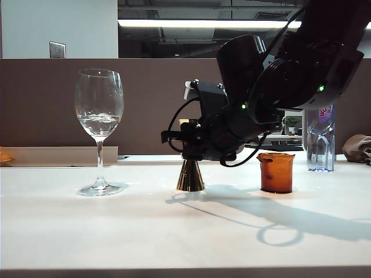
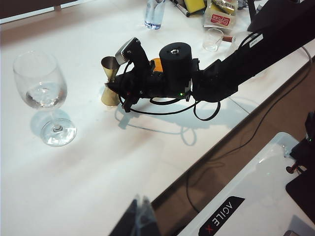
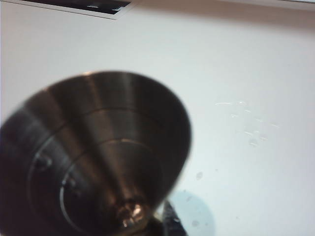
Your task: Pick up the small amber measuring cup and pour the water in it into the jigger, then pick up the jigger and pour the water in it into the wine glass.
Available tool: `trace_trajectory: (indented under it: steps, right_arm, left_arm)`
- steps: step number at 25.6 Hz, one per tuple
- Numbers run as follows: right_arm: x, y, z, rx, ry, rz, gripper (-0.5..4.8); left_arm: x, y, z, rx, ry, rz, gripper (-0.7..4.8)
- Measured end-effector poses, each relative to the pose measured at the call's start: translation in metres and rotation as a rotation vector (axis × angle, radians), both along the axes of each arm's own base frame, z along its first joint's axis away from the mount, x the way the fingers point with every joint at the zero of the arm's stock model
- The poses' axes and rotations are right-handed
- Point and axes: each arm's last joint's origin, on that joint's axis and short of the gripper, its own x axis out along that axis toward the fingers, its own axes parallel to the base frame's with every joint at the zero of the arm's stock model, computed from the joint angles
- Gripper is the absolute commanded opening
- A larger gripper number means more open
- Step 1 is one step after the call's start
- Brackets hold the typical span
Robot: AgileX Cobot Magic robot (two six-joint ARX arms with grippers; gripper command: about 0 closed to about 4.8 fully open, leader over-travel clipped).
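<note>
Wine glass (image 1: 99,130): upright at left of the exterior frame on the white desk (image 1: 174,231), a little water (image 1: 99,119) pooled low in the bowl.

Jigger (image 1: 190,176): upright at frame centre, right of the wine glass and well apart from it; lower cone on the desk, upper cone masked by the arm. Seen close and blurred from above in the right wrist view (image 3: 98,157), interior apparently drained but for a glint at the bottom.

Small amber measuring cup (image 1: 276,172): upright, centre-right, just beside the jigger's far side from the glass; contents not discernible.

Clear plastic bottle (image 1: 320,139): right rear, untouched.

Right end effector (image 1: 186,136): level at the jigger's waist, centre of frame; in the left wrist view (image 2: 118,81) fingers flank the narrow waist. Cannot tell whether pinching or already parted, since the arm body hides the contact.

Left end effector: only its closed fingertips in view, at the bottom centre of the left wrist view; its camera looks down on the scene.

Step in hand, by judgement: final stage, jigger set back on the desk with water already in the glass, release under way.

Next move, by judgement: full parting of the fingers, then straight withdrawal toward frame right without nudging jigger or amber cup. Droplets (image 3: 248,132) on the desk noted.
</note>
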Motion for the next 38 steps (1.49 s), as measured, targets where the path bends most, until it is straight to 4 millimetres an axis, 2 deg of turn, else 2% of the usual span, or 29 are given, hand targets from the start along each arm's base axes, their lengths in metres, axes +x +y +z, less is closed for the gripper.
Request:
trace_trajectory:
  steps: [5, 8, 12, 16, 24, 31, 34, 36, 37, 38]
  right_arm:
    - [-0.002, 0.002, -0.001, -0.005, 0.008, 0.007, 1.92]
    - [-0.003, 0.001, 0.003, -0.011, 0.014, 0.002, 2.96]
    - [-0.004, 0.000, 0.012, -0.002, -0.005, -0.017, 3.20]
    - [-0.006, -0.001, 0.014, -0.021, 0.014, -0.023, 3.72]
    - [-0.030, 0.006, 0.025, -0.057, 0.014, -0.038, 3.78]
    - [-0.059, -0.017, 0.023, -0.090, 0.027, -0.072, 3.77]
    - [-0.077, -0.034, 0.026, -0.095, 0.015, -0.103, 3.39]
    - [-0.090, -0.047, 0.029, -0.096, 0.002, -0.131, 2.37]
    - [-0.095, -0.052, 0.030, -0.091, -0.005, -0.138, 1.16]
    - [-0.107, -0.062, 0.036, -0.073, -0.027, -0.146, 0.69]
  left_arm:
    - [0.000, 0.000, 0.000, 0.000, 0.000, 0.000, -0.02]
    - [0.000, 0.000, 0.000, 0.000, 0.001, 0.000, -0.02]
    - [0.000, 0.000, 0.000, 0.000, 0.001, 0.000, -0.02]
    - [0.000, 0.000, 0.000, 0.000, 0.001, 0.000, -0.02]
    - [0.000, 0.000, 0.000, 0.000, 0.000, 0.001, -0.02]
    - [0.000, 0.000, 0.000, 0.000, 0.000, 0.000, -0.02]
    - [0.000, 0.000, 0.000, 0.000, 0.001, 0.000, -0.02]
    - [0.000, 0.000, 0.000, 0.000, -0.001, 0.000, -0.02]
    - [0.000, 0.000, 0.000, 0.000, 0.000, 0.000, -0.02]
    - [0.000, 0.000, 0.000, 0.000, 0.000, 0.000, -0.02]
